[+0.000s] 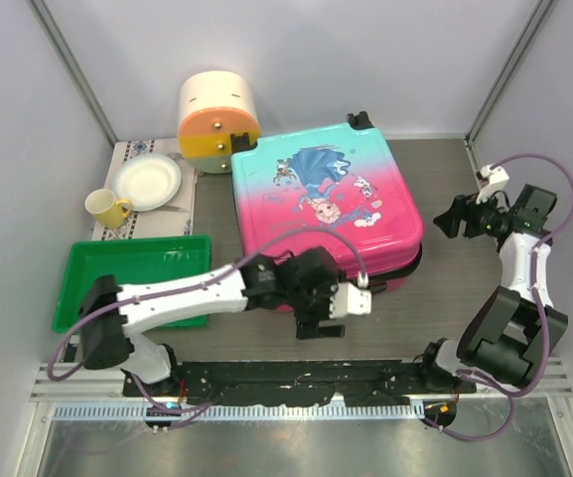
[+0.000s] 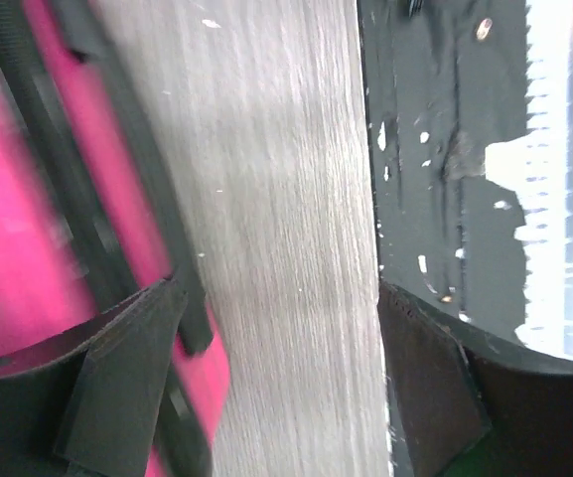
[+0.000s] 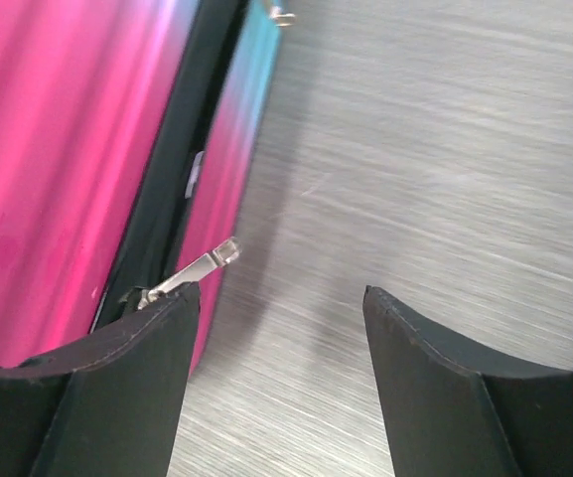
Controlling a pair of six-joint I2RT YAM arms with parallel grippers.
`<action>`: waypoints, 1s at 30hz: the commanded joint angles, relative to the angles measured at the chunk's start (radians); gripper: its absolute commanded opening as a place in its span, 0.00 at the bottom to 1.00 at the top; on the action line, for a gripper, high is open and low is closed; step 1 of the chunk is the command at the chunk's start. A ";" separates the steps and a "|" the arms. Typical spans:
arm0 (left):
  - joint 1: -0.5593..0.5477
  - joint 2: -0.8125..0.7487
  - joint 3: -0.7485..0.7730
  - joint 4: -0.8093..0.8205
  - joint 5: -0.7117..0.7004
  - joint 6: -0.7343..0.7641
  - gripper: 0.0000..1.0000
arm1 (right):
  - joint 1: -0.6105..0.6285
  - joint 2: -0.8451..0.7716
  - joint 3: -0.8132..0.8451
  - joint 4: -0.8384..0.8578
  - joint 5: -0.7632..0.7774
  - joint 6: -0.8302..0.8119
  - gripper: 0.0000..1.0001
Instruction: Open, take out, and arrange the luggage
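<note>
Nearest me, I see the left jaws standing wide apart and holding nothing, with only bare grey bench [image 2: 286,199] between them. They sit just beside the near pink edge of the large hard-shell pink and turquoise suitcase [image 1: 326,199]. It lies flat and closed mid-bench, princess print up. At its right side the right jaws gape empty, a silver zip pull [image 3: 202,266] by one finger. Left sits a green plastic tray [image 1: 127,273]; beyond are a yellow mug [image 1: 105,209], a white plate [image 1: 148,182] and a round cream-and-orange drawer box [image 1: 217,114].

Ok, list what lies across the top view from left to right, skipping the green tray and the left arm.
yellow mug → white plate → round drawer box → luggage → right gripper
</note>
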State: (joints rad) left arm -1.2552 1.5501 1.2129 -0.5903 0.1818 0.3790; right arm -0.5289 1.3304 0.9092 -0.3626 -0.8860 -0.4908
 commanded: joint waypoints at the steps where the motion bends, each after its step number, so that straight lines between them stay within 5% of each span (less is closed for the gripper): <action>1: 0.161 -0.157 0.181 -0.190 0.247 -0.137 0.85 | -0.037 -0.062 0.172 -0.117 0.120 -0.006 0.77; 3: 0.244 -0.192 0.244 -0.218 0.278 -0.219 0.87 | -0.037 -0.091 0.230 -0.262 0.098 -0.037 0.77; 7: 0.640 -0.211 0.284 -0.236 0.410 -0.403 0.88 | 0.003 -0.154 0.295 -0.467 0.076 -0.104 0.77; 13: 1.019 -0.323 0.036 -0.001 0.427 -0.762 0.87 | 0.142 -0.234 0.303 -0.521 0.145 -0.111 0.77; 21: 1.007 -0.293 -0.231 0.294 0.467 -0.959 0.85 | 0.297 -0.278 0.297 -0.584 0.188 -0.147 0.77; 30: 0.763 0.002 -0.037 0.553 0.387 -1.071 0.80 | 0.308 -0.327 0.228 -0.526 0.357 -0.134 0.78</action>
State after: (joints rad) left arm -0.3687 1.3842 1.0672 -0.2672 0.5640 -0.6231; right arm -0.2253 1.0168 1.1759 -0.9203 -0.6331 -0.6304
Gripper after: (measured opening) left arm 0.809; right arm 0.774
